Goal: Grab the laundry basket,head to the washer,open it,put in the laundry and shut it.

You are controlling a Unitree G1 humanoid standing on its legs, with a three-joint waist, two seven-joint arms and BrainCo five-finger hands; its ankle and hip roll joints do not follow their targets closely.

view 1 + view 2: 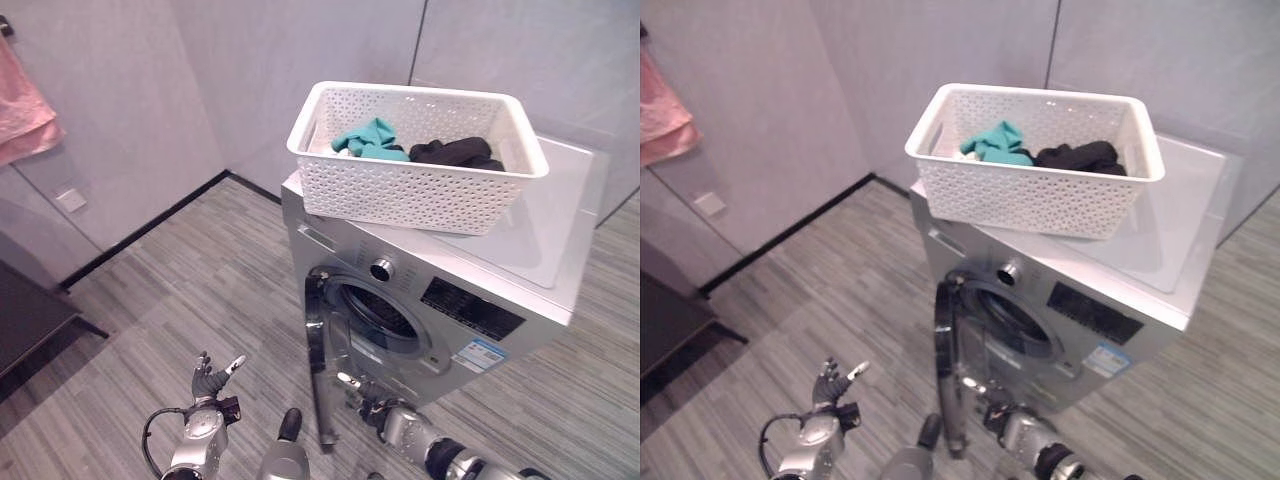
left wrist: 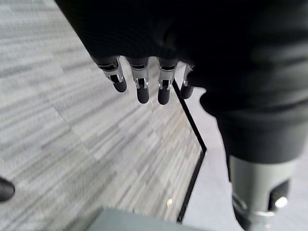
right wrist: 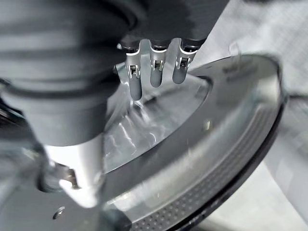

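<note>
Right hand (image 1: 372,404): fingers (image 3: 155,72) straight and close together, tips toward the inner glass of the washer door (image 3: 202,139); contact cannot be confirmed. Hand sits low, just in front of the washer, beside the door.

Left hand (image 1: 208,382): fingers (image 2: 142,85) straight, slightly spread, holding nothing, hanging over the grey plank floor (image 1: 180,290), well apart from the washer.

Washer door (image 1: 318,370): swung open, edge-on to the head camera, round drum opening (image 1: 378,310) exposed.

Washer (image 1: 470,320): silver front-loader set near the grey wall.

Laundry basket (image 1: 400,190): white, perforated, resting on top of the washer toward its left side. Contents: 1 teal garment (image 1: 368,138), 1 black garment (image 1: 455,153).

Pink cloth (image 1: 22,110): hanging at the far left wall.
</note>
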